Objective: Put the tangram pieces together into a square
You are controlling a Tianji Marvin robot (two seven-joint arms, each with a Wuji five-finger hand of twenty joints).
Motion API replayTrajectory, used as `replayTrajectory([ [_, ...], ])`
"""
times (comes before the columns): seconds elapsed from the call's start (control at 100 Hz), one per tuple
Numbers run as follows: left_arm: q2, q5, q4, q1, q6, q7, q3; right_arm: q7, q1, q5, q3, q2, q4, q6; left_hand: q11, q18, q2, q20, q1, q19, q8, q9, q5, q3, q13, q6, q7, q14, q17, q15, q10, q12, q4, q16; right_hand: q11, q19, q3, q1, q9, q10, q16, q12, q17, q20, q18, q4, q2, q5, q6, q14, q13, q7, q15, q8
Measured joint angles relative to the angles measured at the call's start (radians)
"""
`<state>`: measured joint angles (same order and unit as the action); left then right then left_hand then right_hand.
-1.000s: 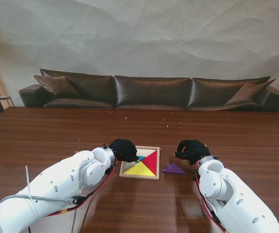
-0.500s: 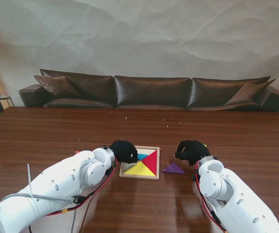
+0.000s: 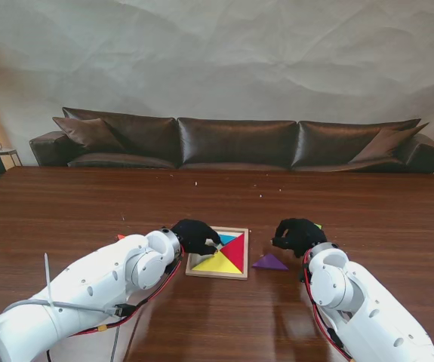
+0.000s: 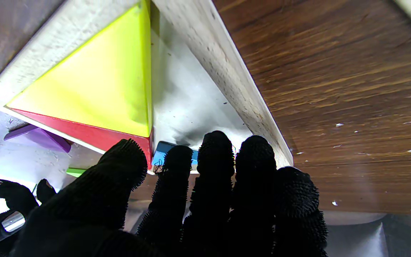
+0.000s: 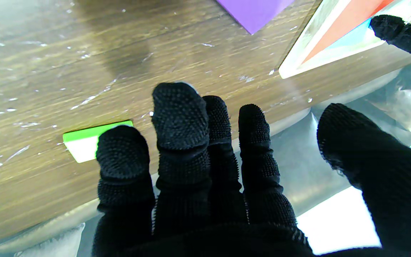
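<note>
Stand view is showing the wooden tray lying on the table near me, between the two black-gloved hands. Inside the tray the yellow triangle is sitting along its near edge, the red triangle is filling its right side, and the blue piece is lying at its far side, partly hidden. The left hand is reaching over the tray's far left corner, with its fingers pointing at the blue piece; in the left wrist view those fingers are lying close side by side, the thumb standing a little apart, and their tips are meeting the edge of the blue piece next to a bare white patch of tray floor. Whether they are pressing on it or only hovering against it, I cannot tell; nothing is being gripped.

Just to the right of the tray the purple triangle is lying flat on the table, apart from the tray's rim. The right hand is hanging beyond the purple triangle, farther from me and to the tray's right. In the right wrist view its fingers are loosely together with the thumb spread wide, holding nothing, and the green piece is lying on the table partly behind the little finger's tip. Far beyond the tray, a dark sofa is standing against the wall.
</note>
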<state>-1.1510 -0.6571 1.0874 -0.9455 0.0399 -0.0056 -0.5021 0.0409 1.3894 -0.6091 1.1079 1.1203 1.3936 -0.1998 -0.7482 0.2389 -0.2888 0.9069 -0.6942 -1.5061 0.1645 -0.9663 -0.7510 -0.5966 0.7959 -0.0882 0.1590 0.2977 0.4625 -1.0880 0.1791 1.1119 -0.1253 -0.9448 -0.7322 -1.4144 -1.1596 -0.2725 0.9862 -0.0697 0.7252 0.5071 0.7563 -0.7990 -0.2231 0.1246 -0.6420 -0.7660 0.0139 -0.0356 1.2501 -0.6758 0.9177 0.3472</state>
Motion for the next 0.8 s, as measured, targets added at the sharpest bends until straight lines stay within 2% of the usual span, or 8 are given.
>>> replayTrajectory([
  [0.06,-0.001,0.002,-0.002,0.003,-0.001,0.000,0.005,-0.002,0.000,0.001,0.000,0.000,0.000,0.000,0.000,-0.001,0.000,0.000,0.022,0.000,-0.008,0.010,0.025,-0.001,-0.007,0.000,-0.010,-0.005,-0.006,0.000,0.000,0.000,0.000,0.000,0.000,0.000,0.000,0.000,0.000,0.000,0.000,0.000,0.000,0.000,0.000,0.000,0.000,0.000,0.000,0.000,0.000,0.000,0.000,0.000],
  [0.42,-0.008,0.019,-0.011,0.008,-0.003,-0.006,0.014,-0.009,-0.001,0.004,0.001,-0.001,-0.002,0.002,0.000,-0.001,0.010,0.000,0.022,0.001,-0.047,0.027,0.139,-0.001,-0.028,0.013,-0.073,-0.006,-0.022,0.000,0.000,0.000,0.000,0.000,0.000,0.000,0.000,0.000,0.014,0.000,0.000,0.000,0.000,0.000,0.000,0.000,0.000,0.000,0.000,0.000,0.000,0.000,0.000,0.000],
  [0.8,-0.013,0.030,-0.018,0.014,-0.007,-0.008,0.021,-0.012,-0.001,0.008,0.001,-0.002,-0.003,0.002,0.000,-0.002,0.010,0.000,0.022,0.013,-0.061,0.039,0.174,-0.001,-0.031,0.014,-0.087,-0.006,-0.031,0.000,0.000,0.000,0.000,0.000,0.000,0.000,0.000,0.000,0.014,0.000,0.000,0.000,-0.001,0.000,0.000,0.000,0.000,0.000,0.001,0.000,0.000,0.000,0.000,0.000],
])
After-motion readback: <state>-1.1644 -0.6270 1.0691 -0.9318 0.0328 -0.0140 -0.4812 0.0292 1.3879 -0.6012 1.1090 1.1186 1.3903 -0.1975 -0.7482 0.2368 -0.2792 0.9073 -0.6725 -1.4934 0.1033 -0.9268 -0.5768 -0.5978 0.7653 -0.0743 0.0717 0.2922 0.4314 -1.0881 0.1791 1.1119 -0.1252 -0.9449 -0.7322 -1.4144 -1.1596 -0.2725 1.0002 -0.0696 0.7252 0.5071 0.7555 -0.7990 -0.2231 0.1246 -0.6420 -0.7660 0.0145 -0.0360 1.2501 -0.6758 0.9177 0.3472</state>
